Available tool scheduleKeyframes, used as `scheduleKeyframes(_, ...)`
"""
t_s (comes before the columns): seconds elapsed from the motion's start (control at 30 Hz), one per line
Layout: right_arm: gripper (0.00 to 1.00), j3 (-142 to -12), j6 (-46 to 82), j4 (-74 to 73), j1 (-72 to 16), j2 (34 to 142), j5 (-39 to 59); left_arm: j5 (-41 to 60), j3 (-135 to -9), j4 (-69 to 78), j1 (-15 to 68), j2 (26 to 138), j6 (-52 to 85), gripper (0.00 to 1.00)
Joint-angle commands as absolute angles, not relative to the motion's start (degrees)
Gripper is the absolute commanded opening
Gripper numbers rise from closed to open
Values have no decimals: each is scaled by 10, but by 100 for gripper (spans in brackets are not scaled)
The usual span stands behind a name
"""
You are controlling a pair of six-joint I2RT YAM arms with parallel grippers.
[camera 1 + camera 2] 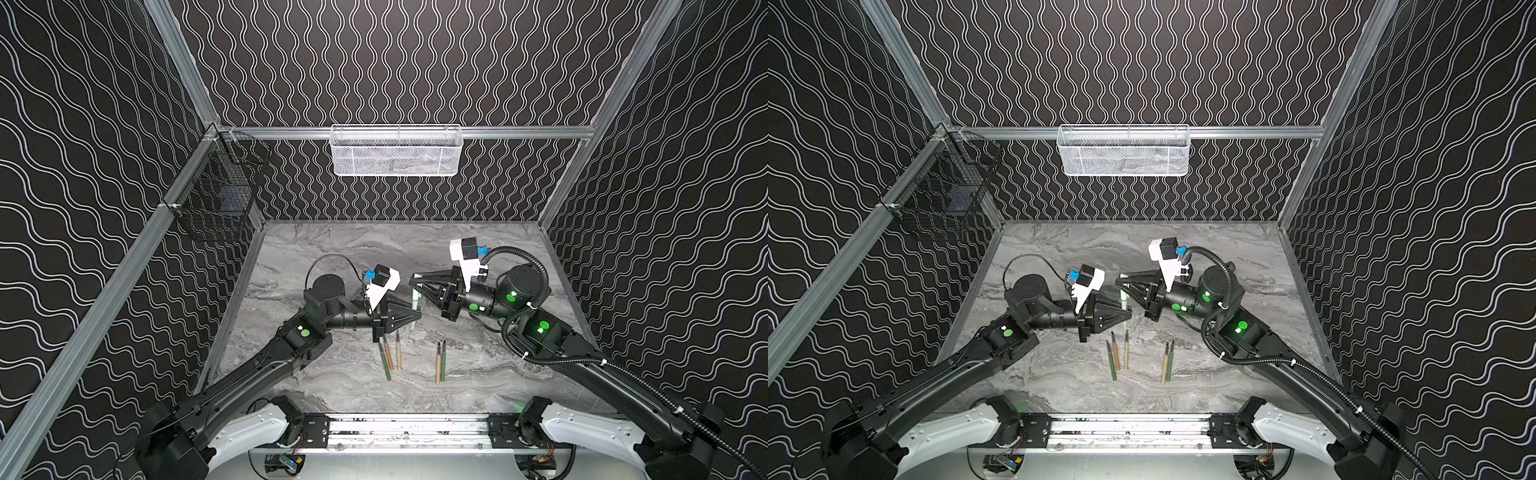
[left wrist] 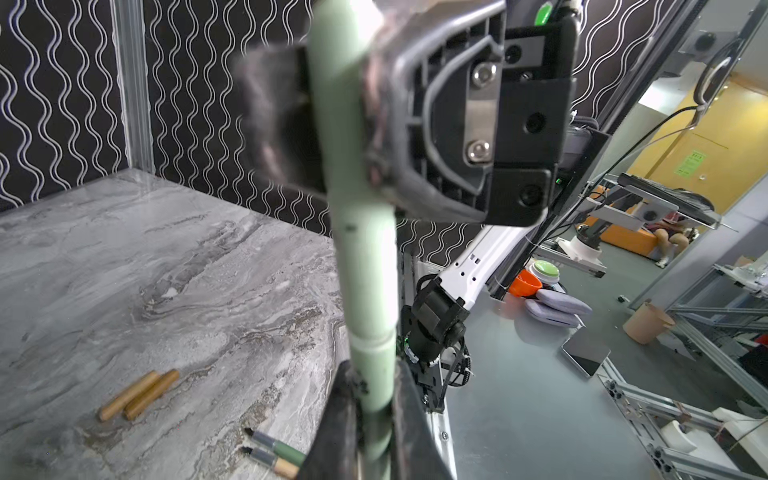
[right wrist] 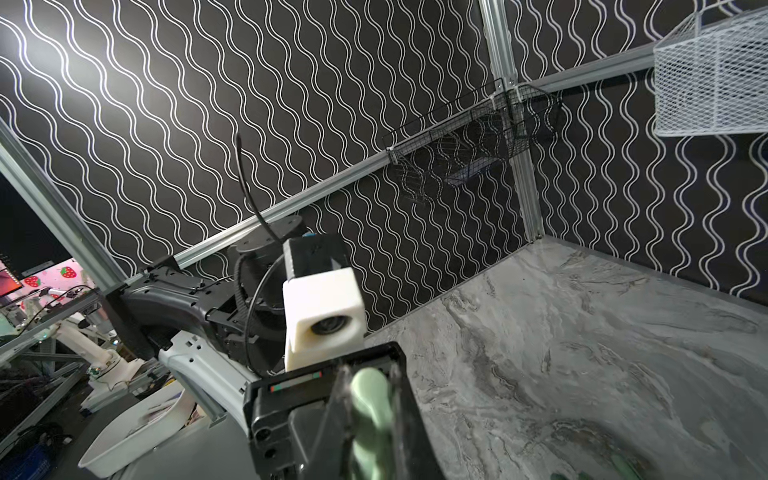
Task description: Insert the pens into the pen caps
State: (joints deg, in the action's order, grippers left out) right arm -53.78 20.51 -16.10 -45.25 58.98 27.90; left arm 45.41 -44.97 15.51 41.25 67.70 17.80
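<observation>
At mid-frame in both top views, the left end effector (image 1: 417, 318) and the right end effector (image 1: 414, 282) are both clamped tight on an upright pale green pen (image 1: 415, 304), left low, right high. Five more pens (image 1: 389, 356) lie on the desk (image 1: 332, 249), lower centre.

You have a grey marbled tabletop (image 1: 478, 374), a white mesh basket (image 1: 395, 158) on the back rail (image 1: 519, 132), and a black wire basket (image 1: 216, 195) (something dark inside) on the left rail (image 1: 124, 266).
</observation>
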Motion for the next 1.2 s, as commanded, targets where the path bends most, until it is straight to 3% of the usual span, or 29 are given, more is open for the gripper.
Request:
scheduleKeyframes(0.0, 0, -524, 228, -180, -455, 588, 312, 445, -451, 191, 413, 679, 166, 0)
scheduleKeyframes(0.6, 0, -448, 264, -173, -472, 568, 282, 434, -479, 279, 413, 675, 160, 0)
scheduleKeyframes(0.93, 0, -412, 289, -168, -483, 567, 264, 444, -560, 239, 412, 688, 113, 0)
scheduleKeyframes(1.17, 0, -445, 307, -150, -464, 556, 167, 444, -554, 175, 412, 689, 99, 0)
